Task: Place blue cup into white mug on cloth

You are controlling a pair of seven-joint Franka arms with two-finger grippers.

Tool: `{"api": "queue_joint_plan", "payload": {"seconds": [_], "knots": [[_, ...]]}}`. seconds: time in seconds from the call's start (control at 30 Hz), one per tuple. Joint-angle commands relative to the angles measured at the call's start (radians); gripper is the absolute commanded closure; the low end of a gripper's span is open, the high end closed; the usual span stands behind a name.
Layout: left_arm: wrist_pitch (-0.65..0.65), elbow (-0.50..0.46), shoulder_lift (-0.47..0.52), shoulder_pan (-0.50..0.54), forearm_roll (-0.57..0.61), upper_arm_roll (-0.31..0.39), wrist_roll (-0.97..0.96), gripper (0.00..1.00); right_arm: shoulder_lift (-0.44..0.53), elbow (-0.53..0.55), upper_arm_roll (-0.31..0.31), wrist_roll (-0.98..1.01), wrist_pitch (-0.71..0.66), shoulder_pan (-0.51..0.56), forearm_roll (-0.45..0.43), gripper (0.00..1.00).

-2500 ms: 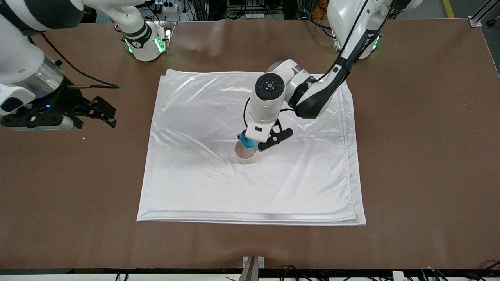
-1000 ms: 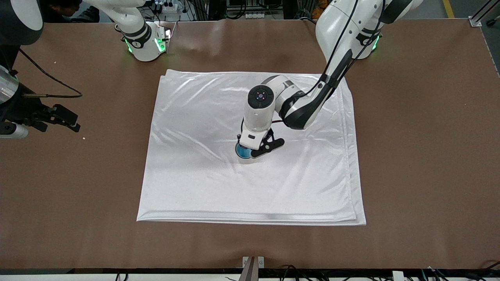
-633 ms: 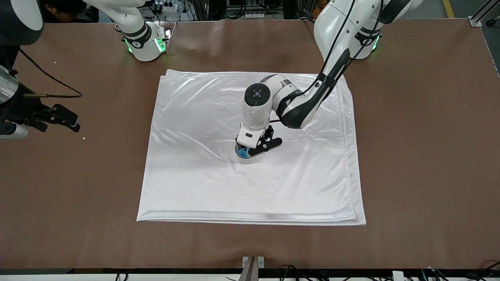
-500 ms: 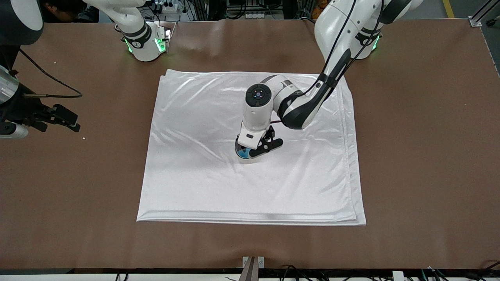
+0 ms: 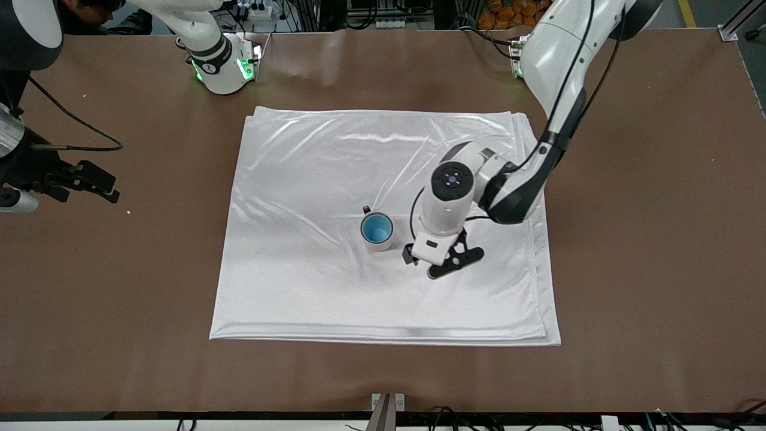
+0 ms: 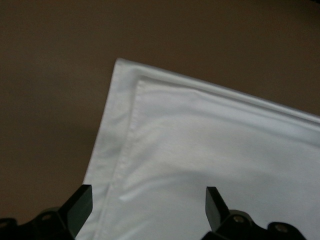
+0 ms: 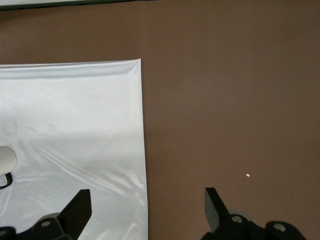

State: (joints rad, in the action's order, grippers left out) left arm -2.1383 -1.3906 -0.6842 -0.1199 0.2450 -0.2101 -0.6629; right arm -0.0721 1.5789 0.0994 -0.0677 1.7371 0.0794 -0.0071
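The white mug stands upright near the middle of the cloth, its black handle pointing toward the robots' bases. The blue cup sits inside it, showing its bright blue inside. My left gripper is open and empty over the cloth, beside the mug toward the left arm's end. Its wrist view shows its open gripper over a corner of the cloth. My right gripper waits open and empty over bare table at the right arm's end. The right wrist view shows the gripper, the cloth's edge and a sliver of the mug.
The brown table surrounds the cloth on all sides. A black cable loops above the table from the right arm. A small white crumb lies near the right gripper.
My left gripper has let go of the blue cup, lifted off and moved toward the left arm's end. The cup stays in the mug, which now shows fully. The right arm has not moved.
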Motion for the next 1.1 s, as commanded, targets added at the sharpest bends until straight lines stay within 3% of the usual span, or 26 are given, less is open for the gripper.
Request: {"api": "queue_joint_plan", "payload": {"seconds": [0.0,0.27,0.43,0.6,0.73,0.87,1.07], "knots": [[0.018,-0.013,0.022,0.094,0.011,-0.018,0.147,0.00,0.032,0.030,0.006,0.006,0.002,0.007,-0.013,0.00],[0.018,-0.015,0.034,0.164,-0.030,-0.017,0.287,0.00,0.032,0.030,0.006,0.005,-0.001,0.005,-0.011,0.00],[0.014,-0.071,0.089,0.191,-0.069,-0.008,0.322,0.00,0.032,0.029,0.007,0.005,-0.001,0.007,-0.011,0.00],[0.009,-0.133,0.193,0.192,-0.104,0.035,0.356,0.00,0.032,0.030,0.006,0.005,0.002,0.007,-0.011,0.00],[0.026,-0.220,0.322,0.191,-0.170,0.069,0.506,0.00,0.032,0.030,0.006,0.005,0.002,0.005,-0.011,0.00],[0.135,-0.255,0.437,0.184,-0.248,0.124,0.612,0.00,0.032,0.030,0.006,0.005,0.002,0.005,-0.011,0.00],[0.270,-0.254,0.557,0.184,-0.260,0.155,0.641,0.00,0.032,0.030,0.008,0.005,0.004,0.005,-0.011,0.00]]}}
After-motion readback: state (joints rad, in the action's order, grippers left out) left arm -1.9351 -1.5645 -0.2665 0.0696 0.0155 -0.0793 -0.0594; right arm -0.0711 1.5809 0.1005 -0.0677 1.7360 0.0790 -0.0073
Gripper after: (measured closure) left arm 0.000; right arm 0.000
